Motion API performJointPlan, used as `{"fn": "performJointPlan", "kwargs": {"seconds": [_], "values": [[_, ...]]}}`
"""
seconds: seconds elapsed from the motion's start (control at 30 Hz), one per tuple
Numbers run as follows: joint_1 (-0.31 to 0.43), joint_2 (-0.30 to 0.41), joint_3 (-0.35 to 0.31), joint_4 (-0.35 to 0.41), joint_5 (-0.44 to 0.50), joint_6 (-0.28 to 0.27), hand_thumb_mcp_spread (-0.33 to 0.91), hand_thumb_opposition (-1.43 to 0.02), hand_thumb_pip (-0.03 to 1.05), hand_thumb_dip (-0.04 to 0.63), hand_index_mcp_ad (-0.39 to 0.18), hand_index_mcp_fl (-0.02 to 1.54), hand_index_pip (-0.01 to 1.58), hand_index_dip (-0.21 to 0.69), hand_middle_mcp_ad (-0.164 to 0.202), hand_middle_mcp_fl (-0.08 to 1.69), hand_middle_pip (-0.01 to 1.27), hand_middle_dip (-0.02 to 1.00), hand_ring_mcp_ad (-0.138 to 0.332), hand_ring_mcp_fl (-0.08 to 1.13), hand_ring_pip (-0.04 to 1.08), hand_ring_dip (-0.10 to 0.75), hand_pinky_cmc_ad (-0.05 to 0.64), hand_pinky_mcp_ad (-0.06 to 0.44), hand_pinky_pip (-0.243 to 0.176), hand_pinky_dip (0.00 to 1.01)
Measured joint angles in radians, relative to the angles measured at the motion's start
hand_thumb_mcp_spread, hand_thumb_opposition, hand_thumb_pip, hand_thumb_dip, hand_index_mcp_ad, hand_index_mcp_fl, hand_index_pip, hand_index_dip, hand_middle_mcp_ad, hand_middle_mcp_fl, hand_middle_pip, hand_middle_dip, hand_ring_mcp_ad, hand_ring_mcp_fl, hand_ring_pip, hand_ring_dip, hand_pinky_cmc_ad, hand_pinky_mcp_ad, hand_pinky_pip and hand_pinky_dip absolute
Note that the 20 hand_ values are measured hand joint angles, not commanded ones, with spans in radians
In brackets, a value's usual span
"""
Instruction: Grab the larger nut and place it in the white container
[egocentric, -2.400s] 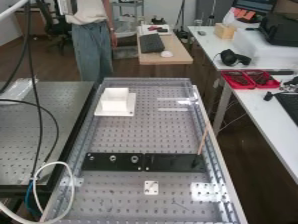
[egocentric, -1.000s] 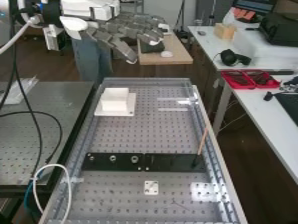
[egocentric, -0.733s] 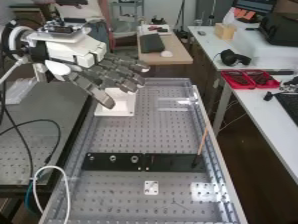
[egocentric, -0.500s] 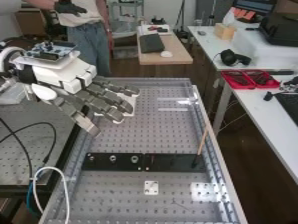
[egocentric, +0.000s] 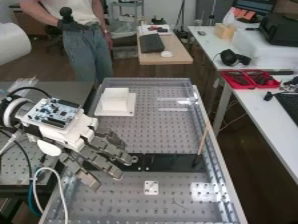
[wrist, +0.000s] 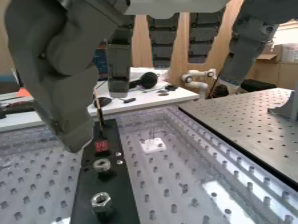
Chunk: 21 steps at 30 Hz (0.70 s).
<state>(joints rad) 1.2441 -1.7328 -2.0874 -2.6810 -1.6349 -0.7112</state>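
Observation:
The hand (egocentric: 100, 147) is open above the left part of the black bar (egocentric: 173, 162), its relaxed fingers hiding that stretch. Just past its fingertips the bearing (egocentric: 135, 159) is partly visible. Under the wrist, the larger nut (wrist: 101, 200) stands on the bar with the bearing (wrist: 102, 165) farther along it; neither is touched. The open hand (wrist: 63, 55) hangs over them with a wide gap between thumb and fingers. Farther up the bench, the white container (egocentric: 115, 99) sits on its white base plate, apart from the hand.
A thin wooden stick (egocentric: 202, 141) rises from the bar's right end. A small white plate (egocentric: 151, 188) lies on the perforated bench below the bar. Cables and a white hose (egocentric: 62, 185) run at the left, beside a second perforated table (wrist: 256, 122).
The arm came in at the upper left, and the hand has travelled down the view, past the white container to the bar. Its fingers have stayed open; the container has not moved.

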Motion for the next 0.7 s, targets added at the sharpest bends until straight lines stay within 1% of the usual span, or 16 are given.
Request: {"fn": "performJointPlan", "kwargs": {"seconds": [0.03, 0.07, 0.1, 0.13, 0.17, 0.2, 0.27, 0.3, 0.4, 0.47, 0.53, 0.6, 0.63, 0.7], "values": [[-0.006, -0.014, -0.007, 0.028, -0.008, 0.006, 0.31, -0.85, 0.64, 0.159, -0.188, 0.06, 1.03, -0.068, 0.075, 0.00, 0.13, 0.24, 0.178, 0.00, 0.08, 0.150, 0.410, 0.340, -0.094, 0.51], [-0.012, -0.028, -0.014, 0.058, -0.015, 0.012, 0.31, -0.85, 0.64, 0.159, -0.188, 0.05, 1.06, -0.068, 0.075, 0.00, 0.13, 0.24, 0.178, 0.00, 0.08, 0.150, 0.410, 0.340, -0.094, 0.51], [-0.014, -0.033, -0.017, 0.069, -0.018, 0.014, 0.31, -0.86, 0.64, 0.159, -0.188, 0.05, 1.10, -0.068, 0.075, 0.00, 0.13, 0.24, 0.178, 0.00, 0.08, 0.150, 0.410, 0.340, -0.094, 0.50], [-0.018, -0.047, -0.024, 0.098, -0.025, 0.020, 0.31, -0.86, 0.64, 0.159, -0.190, 0.04, 1.16, -0.065, 0.075, 0.00, 0.13, 0.24, 0.182, 0.00, 0.08, 0.150, 0.410, 0.340, -0.094, 0.50], [-0.022, -0.058, -0.030, 0.125, -0.031, 0.025, 0.31, -0.86, 0.64, 0.159, -0.190, 0.04, 1.20, -0.061, 0.075, 0.00, 0.13, 0.24, 0.182, 0.00, 0.08, 0.150, 0.410, 0.340, -0.094, 0.50], [-0.024, -0.062, -0.032, 0.135, -0.034, 0.027, 0.33, -0.86, 0.64, 0.159, -0.190, 0.04, 1.21, -0.065, 0.075, 0.00, 0.13, 0.24, 0.178, 0.00, 0.08, 0.150, 0.410, 0.340, -0.094, 0.50], [-0.028, -0.081, -0.041, 0.176, -0.048, 0.032, 0.33, -0.86, 0.65, 0.159, -0.195, 0.04, 1.27, -0.054, 0.075, 0.00, 0.13, 0.24, 0.182, 0.00, 0.08, 0.150, 0.408, 0.337, -0.094, 0.48], [-0.028, -0.085, -0.042, 0.183, -0.050, 0.032, 0.33, -0.86, 0.65, 0.159, -0.195, 0.04, 1.30, -0.037, 0.075, 0.00, 0.13, 0.24, 0.182, 0.00, 0.08, 0.150, 0.408, 0.337, -0.094, 0.48], [-0.029, -0.108, -0.045, 0.215, -0.063, 0.030, 0.33, -0.86, 0.65, 0.159, -0.202, 0.04, 1.36, -0.023, 0.075, 0.00, 0.13, 0.24, 0.182, 0.00, 0.08, 0.150, 0.410, 0.337, -0.093, 0.47], [-0.029, -0.124, -0.047, 0.234, -0.070, 0.029, 0.33, -0.86, 0.68, 0.159, -0.208, 0.02, 1.40, -0.009, 0.075, 0.00, 0.13, 0.24, 0.182, 0.00, 0.08, 0.150, 0.407, 0.335, -0.093, 0.46], [-0.028, -0.138, -0.047, 0.249, -0.076, 0.027, 0.35, -0.86, 0.70, 0.159, -0.208, 0.02, 1.43, 0.000, 0.073, 0.00, 0.13, 0.24, 0.178, 0.00, 0.08, 0.150, 0.407, 0.328, -0.093, 0.45], [-0.026, -0.149, -0.048, 0.257, -0.082, 0.021, 0.35, -0.86, 0.70, 0.157, -0.211, 0.02, 1.43, 0.002, 0.073, 0.00, 0.13, 0.24, 0.178, 0.00, 0.08, 0.150, 0.405, 0.328, -0.093, 0.45], [-0.026, -0.154, -0.048, 0.261, -0.086, 0.017, 0.35, -0.86, 0.70, 0.157, -0.211, 0.02, 1.46, 0.017, 0.073, 0.00, 0.13, 0.24, 0.176, 0.00, 0.08, 0.150, 0.401, 0.328, -0.093, 0.45], [-0.024, -0.164, -0.049, 0.272, -0.092, 0.012, 0.34, -0.86, 0.70, 0.161, -0.211, 0.02, 1.48, 0.019, 0.073, 0.00, 0.13, 0.24, 0.176, 0.00, 0.08, 0.150, 0.401, 0.328, -0.093, 0.44]]}}
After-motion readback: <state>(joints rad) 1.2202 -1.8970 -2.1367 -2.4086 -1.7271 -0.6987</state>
